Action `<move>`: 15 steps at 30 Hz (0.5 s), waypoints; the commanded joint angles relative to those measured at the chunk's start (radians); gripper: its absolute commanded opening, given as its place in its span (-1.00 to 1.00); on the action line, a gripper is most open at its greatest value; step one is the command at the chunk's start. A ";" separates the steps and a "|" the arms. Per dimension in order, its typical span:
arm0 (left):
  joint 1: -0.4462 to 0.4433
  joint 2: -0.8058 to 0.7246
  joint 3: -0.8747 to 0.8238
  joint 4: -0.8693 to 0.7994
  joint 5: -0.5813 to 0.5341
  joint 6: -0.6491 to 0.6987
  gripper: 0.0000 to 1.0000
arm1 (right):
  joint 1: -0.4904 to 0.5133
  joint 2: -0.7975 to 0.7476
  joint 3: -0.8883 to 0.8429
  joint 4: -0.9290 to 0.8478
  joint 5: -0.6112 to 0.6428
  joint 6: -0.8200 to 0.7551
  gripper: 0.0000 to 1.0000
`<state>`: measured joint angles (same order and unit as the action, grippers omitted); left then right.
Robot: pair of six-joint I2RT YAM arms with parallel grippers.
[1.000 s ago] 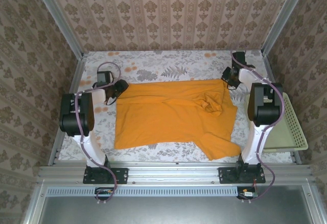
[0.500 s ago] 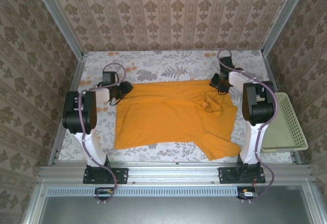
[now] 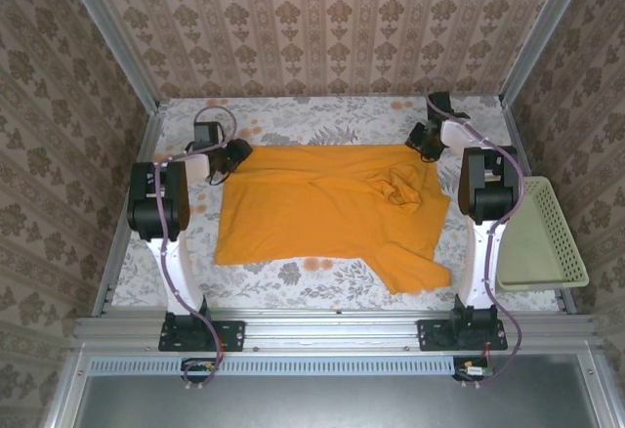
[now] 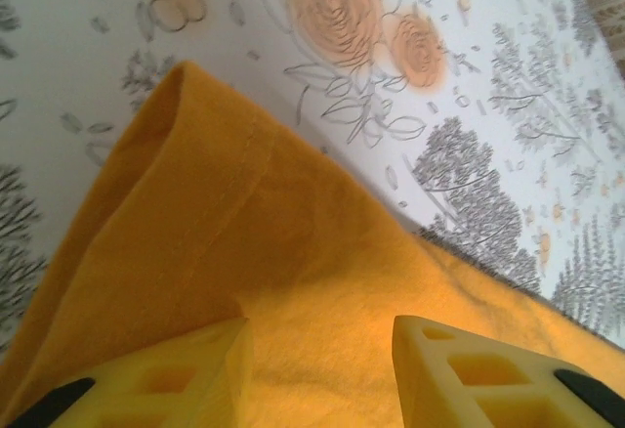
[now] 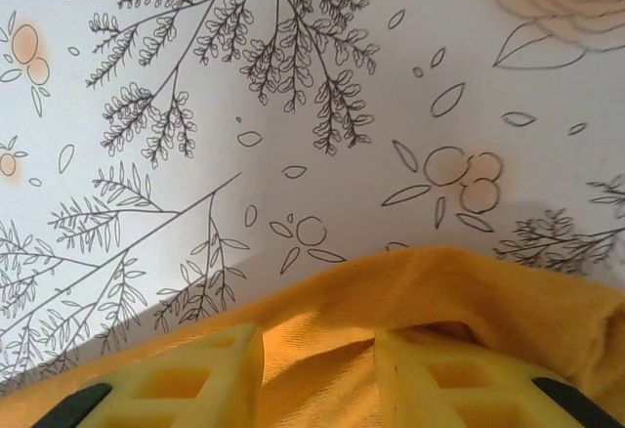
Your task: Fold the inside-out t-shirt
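Observation:
The mustard-orange inside-out t-shirt [image 3: 322,208] lies spread on the flowered table, plain face up, with a bunched lump near its far right and one sleeve trailing toward the near edge. My left gripper [image 3: 237,151] sits at the shirt's far left corner. In the left wrist view its yellow fingers [image 4: 320,335] stand part open at the hemmed cloth [image 4: 225,233]. My right gripper [image 3: 422,145] is at the far right corner. In the right wrist view its fingers [image 5: 317,340] stand part open at the raised edge of the cloth [image 5: 459,277].
A pale cream mesh basket [image 3: 547,242] stands off the table's right edge beside the right arm. The flowered tablecloth [image 3: 322,127] shows bare beyond the shirt, up to the patterned back wall. Metal frame rails border both sides and the near edge.
Both grippers have moved toward the back wall, and the whole shirt has slid with them, away from the near edge. Its far edge is now pulled straighter.

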<state>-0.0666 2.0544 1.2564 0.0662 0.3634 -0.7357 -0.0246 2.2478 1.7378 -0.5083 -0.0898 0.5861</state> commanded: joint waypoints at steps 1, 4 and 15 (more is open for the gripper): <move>-0.015 -0.122 -0.015 -0.168 -0.069 0.076 -0.09 | 0.024 -0.168 -0.085 -0.066 0.090 -0.096 -0.23; -0.016 -0.238 -0.101 -0.192 -0.088 0.083 -0.05 | 0.081 -0.326 -0.226 -0.057 0.114 -0.138 -0.19; -0.014 -0.489 -0.405 -0.151 -0.094 0.096 -0.02 | 0.254 -0.580 -0.577 -0.035 0.055 -0.069 -0.23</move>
<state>-0.0834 1.5879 0.8986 -0.0822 0.2802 -0.6685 0.2272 1.6840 1.2201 -0.5255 -0.0372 0.4938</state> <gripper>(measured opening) 0.492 0.388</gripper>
